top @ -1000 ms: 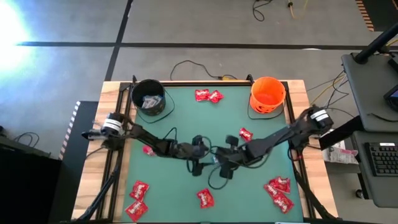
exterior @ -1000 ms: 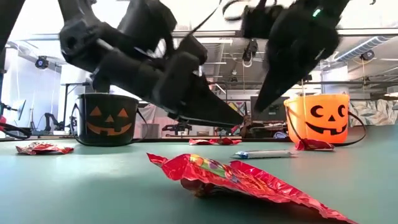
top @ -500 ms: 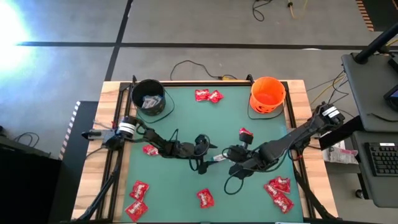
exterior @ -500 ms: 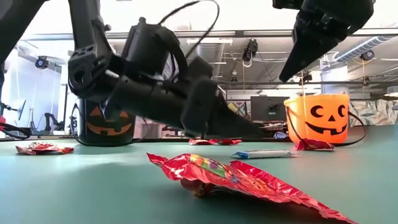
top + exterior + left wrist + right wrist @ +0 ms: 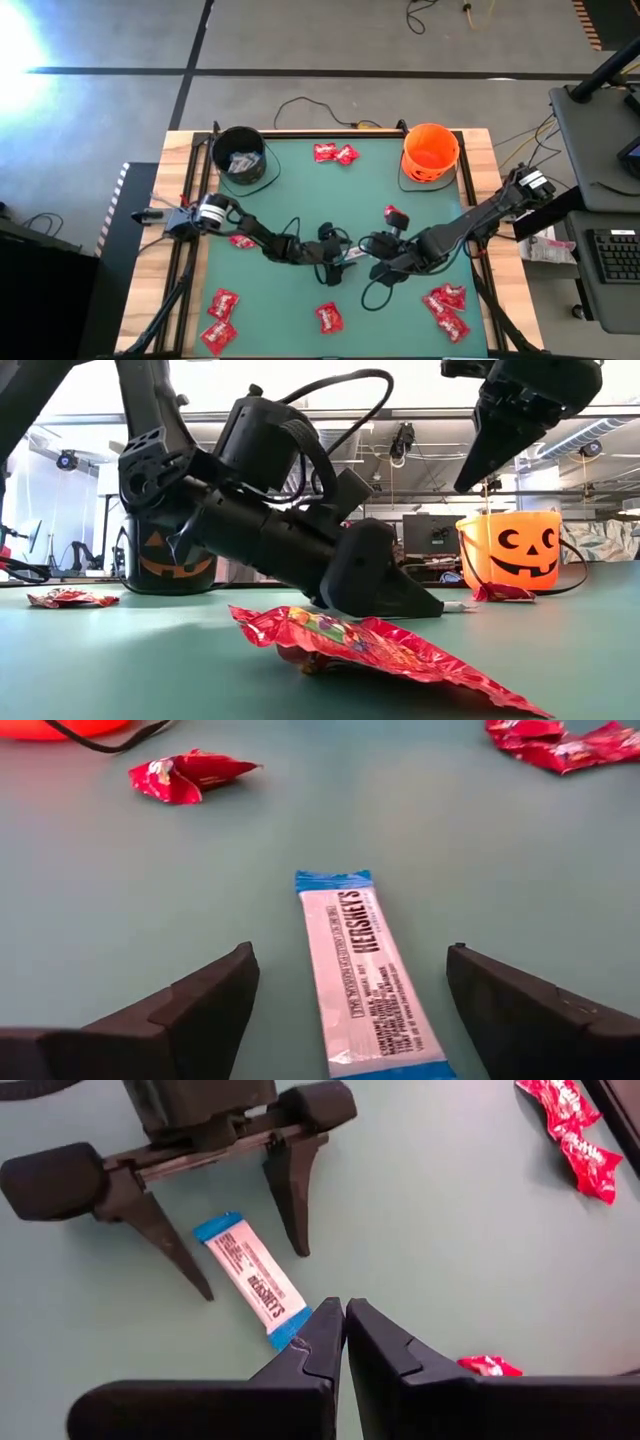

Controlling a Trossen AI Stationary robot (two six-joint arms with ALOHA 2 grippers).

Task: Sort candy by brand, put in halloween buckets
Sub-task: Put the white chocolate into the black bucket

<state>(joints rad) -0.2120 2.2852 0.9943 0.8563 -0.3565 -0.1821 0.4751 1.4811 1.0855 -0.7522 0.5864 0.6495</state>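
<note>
A white-and-blue bar (image 5: 368, 978) lies flat on the green table, near its middle (image 5: 352, 254). My left gripper (image 5: 350, 960) is open and low over the table, one finger on each side of the bar, touching neither. The right wrist view also shows this gripper (image 5: 250, 1268) straddling the bar (image 5: 255, 1280). My right gripper (image 5: 343, 1312) is shut and hangs above the table just right of the bar (image 5: 480, 465). The black bucket (image 5: 240, 155) stands at the far left, the orange bucket (image 5: 430, 150) at the far right.
Red packets lie scattered: two by the far edge (image 5: 335, 153), one near my right arm (image 5: 395, 215), one under my left arm (image 5: 240, 240), one at the near middle (image 5: 330, 318), and clusters at the near left (image 5: 220, 320) and near right (image 5: 448, 308).
My left gripper has moved down and toward the table's right, tipping lower until its open fingers stand on both sides of the bar. My right gripper has risen and drawn back toward the table's right. The bar has stayed where it was.
</note>
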